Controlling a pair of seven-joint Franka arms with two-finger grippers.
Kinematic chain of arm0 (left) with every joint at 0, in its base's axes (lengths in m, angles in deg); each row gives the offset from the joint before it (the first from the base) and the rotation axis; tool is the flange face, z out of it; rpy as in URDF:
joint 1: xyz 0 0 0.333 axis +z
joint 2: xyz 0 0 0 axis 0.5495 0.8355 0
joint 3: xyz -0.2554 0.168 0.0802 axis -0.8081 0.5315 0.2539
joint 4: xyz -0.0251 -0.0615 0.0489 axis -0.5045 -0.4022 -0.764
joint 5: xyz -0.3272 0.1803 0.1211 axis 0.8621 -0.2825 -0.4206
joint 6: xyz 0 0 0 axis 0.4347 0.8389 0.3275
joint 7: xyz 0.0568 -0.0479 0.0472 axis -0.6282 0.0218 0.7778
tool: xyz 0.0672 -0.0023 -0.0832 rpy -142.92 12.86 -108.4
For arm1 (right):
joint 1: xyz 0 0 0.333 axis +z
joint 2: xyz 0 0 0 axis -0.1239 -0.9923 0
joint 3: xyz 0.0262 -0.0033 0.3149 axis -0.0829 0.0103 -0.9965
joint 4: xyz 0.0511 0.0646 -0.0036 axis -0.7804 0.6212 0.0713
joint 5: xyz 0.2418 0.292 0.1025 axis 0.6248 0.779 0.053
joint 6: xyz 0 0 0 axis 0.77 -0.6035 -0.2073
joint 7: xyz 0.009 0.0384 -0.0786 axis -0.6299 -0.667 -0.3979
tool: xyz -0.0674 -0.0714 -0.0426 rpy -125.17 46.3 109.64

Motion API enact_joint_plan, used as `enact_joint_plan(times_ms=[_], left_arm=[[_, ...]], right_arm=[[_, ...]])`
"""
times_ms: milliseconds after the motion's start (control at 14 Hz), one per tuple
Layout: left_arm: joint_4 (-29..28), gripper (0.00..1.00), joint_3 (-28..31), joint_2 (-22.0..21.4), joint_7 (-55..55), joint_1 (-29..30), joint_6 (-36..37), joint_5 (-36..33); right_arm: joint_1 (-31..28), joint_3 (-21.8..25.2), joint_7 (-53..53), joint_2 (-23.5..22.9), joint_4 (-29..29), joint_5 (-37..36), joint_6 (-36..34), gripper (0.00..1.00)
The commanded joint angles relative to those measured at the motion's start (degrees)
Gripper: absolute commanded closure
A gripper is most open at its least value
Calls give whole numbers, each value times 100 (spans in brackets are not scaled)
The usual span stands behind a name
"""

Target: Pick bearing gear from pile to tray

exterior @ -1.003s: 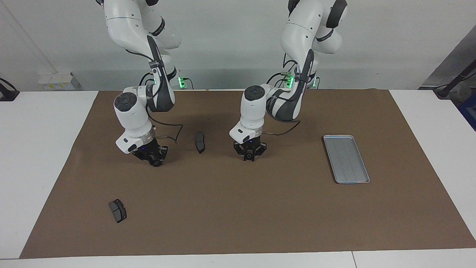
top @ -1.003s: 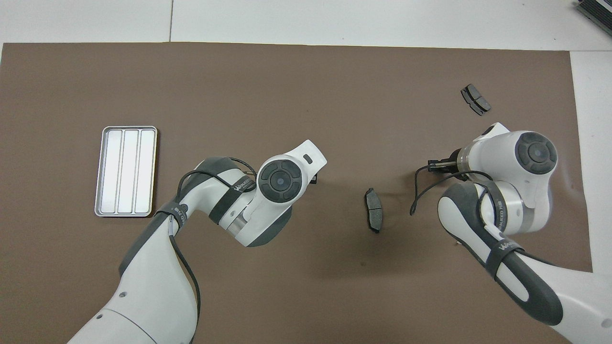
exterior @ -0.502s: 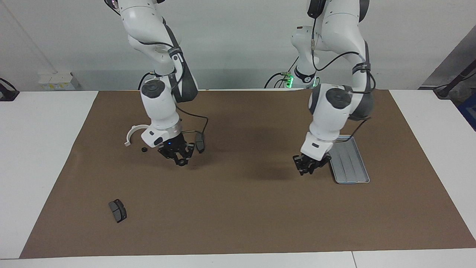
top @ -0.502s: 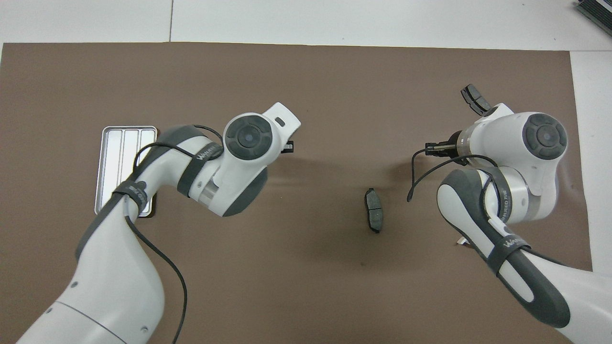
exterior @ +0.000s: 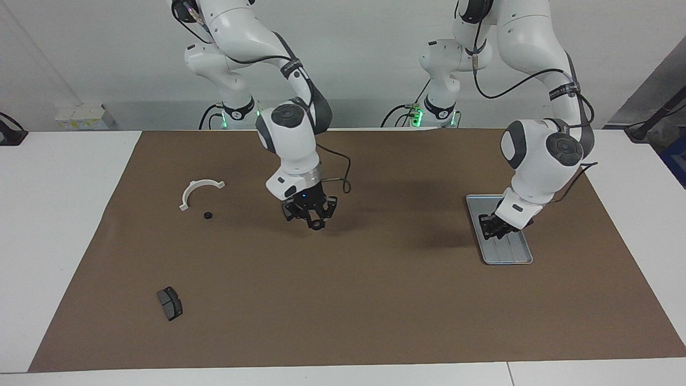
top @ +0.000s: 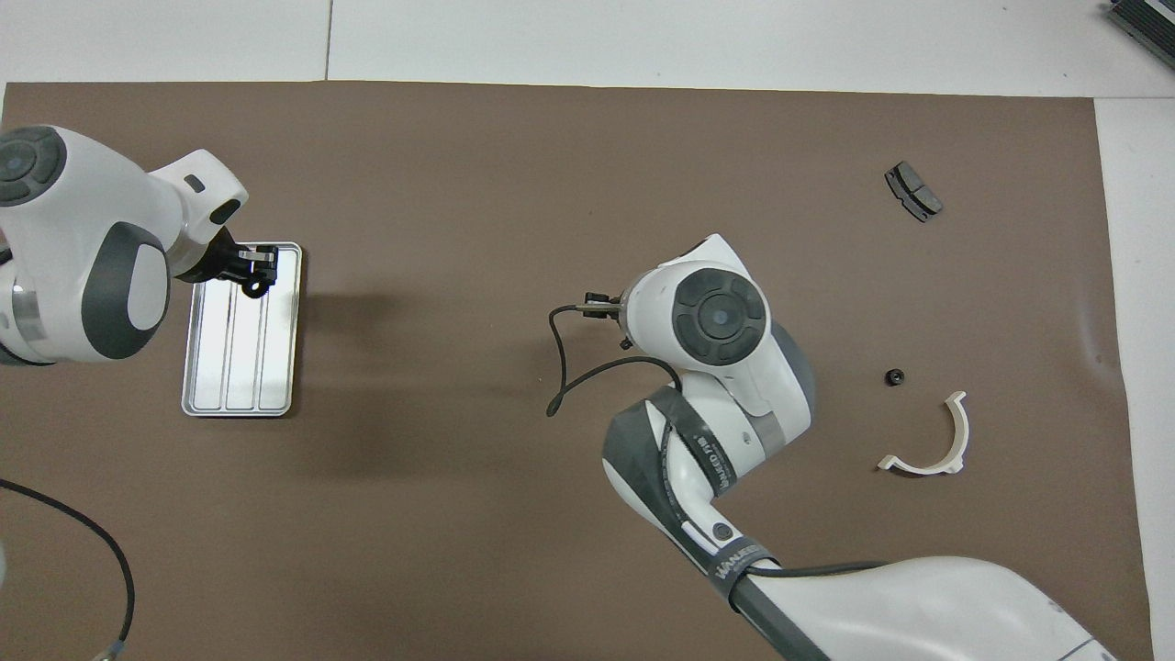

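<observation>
Brown mat [exterior: 375, 311] covers the table; one black gear [exterior: 208, 215] lies left of centre in the facing frame, beside the white arc [exterior: 201, 187]. My left claw [exterior: 496, 225] hangs over the tray [exterior: 509, 261] at right, my right claw [exterior: 313, 219] mid-frame; their grip I cannot tell. Gear looks tiny, light, rigid: pinch across its rim

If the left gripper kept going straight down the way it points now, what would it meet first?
Most likely the tray. The left gripper hangs over the end of the tray farther from the robots, pointing down at it, with nothing visible between them. How much gap remains is hard to judge.
</observation>
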Motion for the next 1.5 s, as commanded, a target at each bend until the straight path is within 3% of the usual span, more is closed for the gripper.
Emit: enact_joint_plan(times_ms=[0,143,215,287,502,645,717,788,1003,1218,1433], left_arm=[[-1231,100,-53,-528,-239,200,-889,101],[-1366,100,-53,-537,-274,210,-989,101],[-1357,57,-53,-537,-274,210,-998,101],[-1357,1,-53,-537,-274,201,-1032,101],[-929,0,-70,-424,-187,113,-946,101],[-428,0,-97,-257,258,-201,-752,119],[-303,0,-97,-221,775,-404,-760,119],[-276,0,-97,-186,1250,-588,-830,119],[-302,0,-97,-168,2481,-1291,-1267,119],[-355,0,-88,42,3617,-2143,-2077,119],[-372,1,-70,332,3611,-2803,-2621,23]], right_arm=[[401,7,558,-597,-813,-239,-468,100],[596,7,884,-835,-989,-265,-451,100],[683,7,972,-932,-1043,-326,-442,100],[763,7,1060,-1054,-1069,-336,-407,100],[825,7,1157,-1100,-1070,-371,-337,100],[843,7,1210,-1091,-1008,-371,-257,28],[825,25,1210,-1082,-1017,-371,-258,9],[781,34,1184,-1073,-1017,-380,-231,0],[431,25,921,-662,-807,-388,-266,0],[-122,8,360,286,175,-301,-249,0],[-650,-1,-448,1086,1090,-266,-266,0]])
